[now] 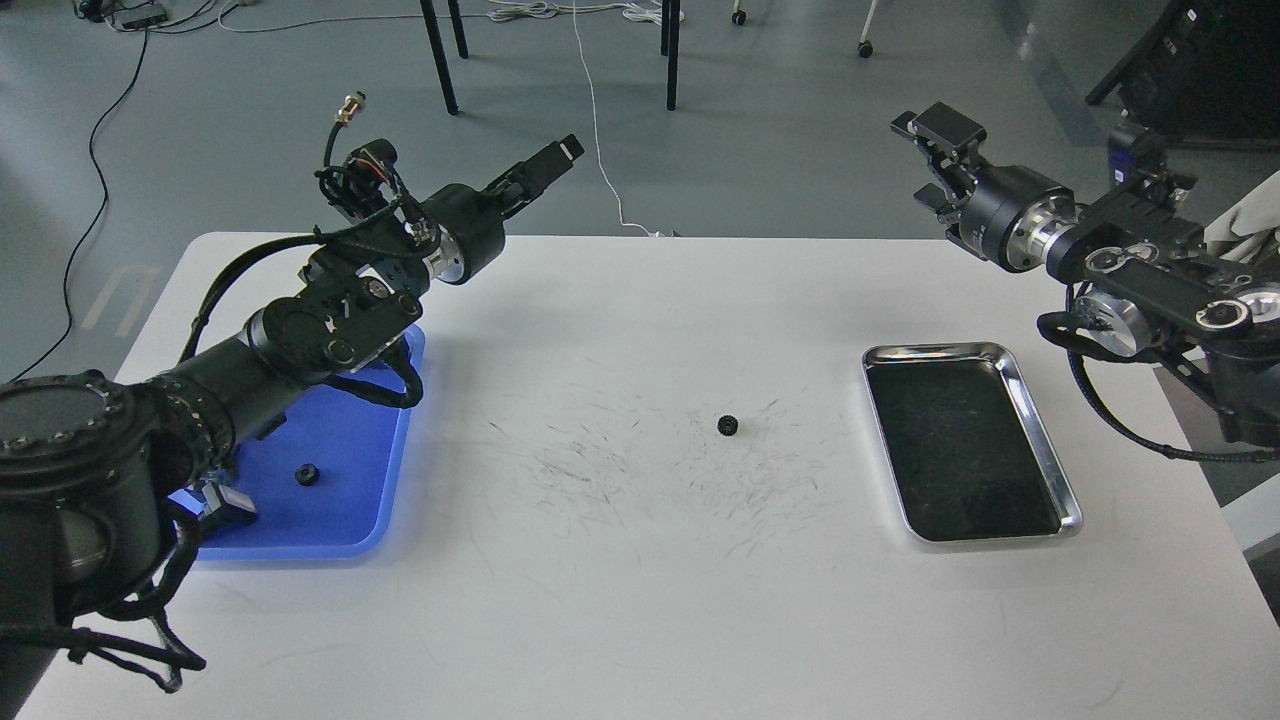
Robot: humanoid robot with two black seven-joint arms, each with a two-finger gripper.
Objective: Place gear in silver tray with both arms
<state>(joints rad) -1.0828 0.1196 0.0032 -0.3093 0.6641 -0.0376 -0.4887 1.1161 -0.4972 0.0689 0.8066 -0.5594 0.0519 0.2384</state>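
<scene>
A small black gear (728, 425) lies on the white table (640, 600) near its middle. A second black gear (307, 475) lies in the blue tray (350, 440) at the left. The silver tray (935, 350) lies at the right with nothing in it. My left gripper (555, 160) hangs raised above the table's far left, far from both gears; its fingers overlap and cannot be told apart. My right gripper (925, 160) hangs raised beyond the table's far right edge, above and behind the silver tray, jaws apart and empty.
My left arm crosses over the blue tray and hides part of it. A small clip-like part (225, 500) lies at the blue tray's left edge. Chair legs and cables are on the floor beyond the table.
</scene>
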